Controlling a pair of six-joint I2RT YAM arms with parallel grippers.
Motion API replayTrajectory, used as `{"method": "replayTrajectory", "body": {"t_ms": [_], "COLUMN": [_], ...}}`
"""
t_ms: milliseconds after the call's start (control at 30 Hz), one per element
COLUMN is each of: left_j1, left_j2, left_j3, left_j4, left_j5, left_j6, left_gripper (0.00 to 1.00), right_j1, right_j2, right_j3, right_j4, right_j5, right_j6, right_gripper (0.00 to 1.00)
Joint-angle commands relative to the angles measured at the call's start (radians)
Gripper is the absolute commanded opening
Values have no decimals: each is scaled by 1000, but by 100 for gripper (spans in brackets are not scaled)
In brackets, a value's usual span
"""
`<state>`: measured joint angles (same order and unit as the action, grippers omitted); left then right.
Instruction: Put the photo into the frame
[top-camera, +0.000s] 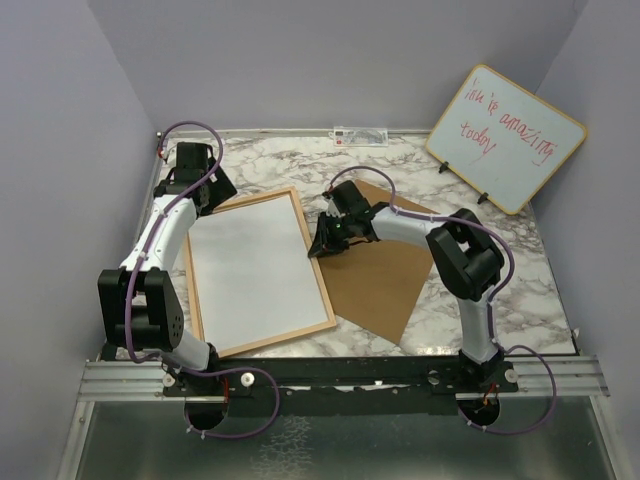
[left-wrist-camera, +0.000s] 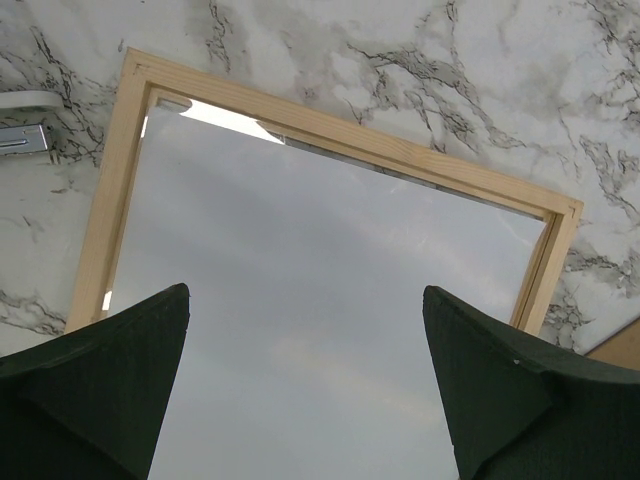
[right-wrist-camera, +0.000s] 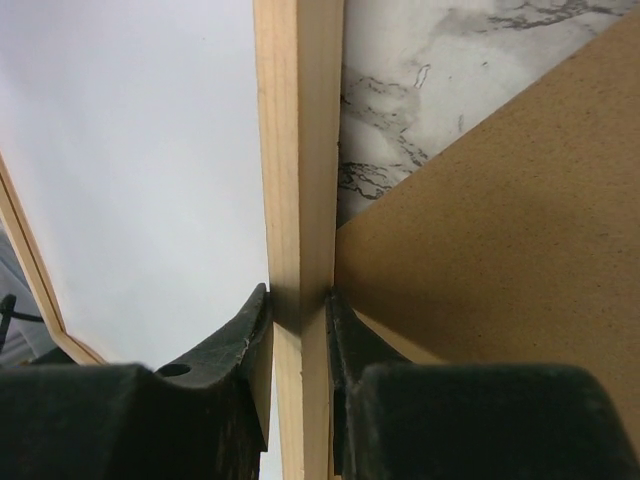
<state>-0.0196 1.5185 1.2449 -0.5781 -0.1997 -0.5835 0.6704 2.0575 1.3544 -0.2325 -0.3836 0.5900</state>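
Frame: rectangular light-wood picture frame (top-camera: 321, 280) with a clear pane, lying flat on the white marble surface (top-camera: 300, 160), left of centre between the two arms.
Right end effector (right-wrist-camera: 298, 300): narrow, dark fingers pinching the frame's right rail from both sides.
Left end effector (left-wrist-camera: 305, 291): spread wide, holding nothing, poised over the frame's far left end.
Backing: plain brown board (top-camera: 385, 275), flat just right of the frame, its edge meeting the gripped rail.
Whiteboard: wood-edged whiteboard with red writing (top-camera: 505, 135), propped tilted at the far right corner.

Overhead from behind; both wrist cameras close above the frame (top-camera: 255, 270).
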Motion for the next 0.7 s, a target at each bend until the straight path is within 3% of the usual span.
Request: {"method": "replayTrajectory", "body": {"t_ms": [0,667], "left_j1": [10,10], "left_j2": [-18,11], "left_j3": [-5,-7], "left_j4": [-26,-37], "left_j5": [-21,6], "left_j6": [-6,3], "left_gripper": [99,99], "right_j1": [-4,-54], "right_j2": [-2,61], "right_j3": [14,123], "right_j4": [3,-13], "right_j5": [155,284], "right_j6": [93,276], "right_gripper": [1,1]}}
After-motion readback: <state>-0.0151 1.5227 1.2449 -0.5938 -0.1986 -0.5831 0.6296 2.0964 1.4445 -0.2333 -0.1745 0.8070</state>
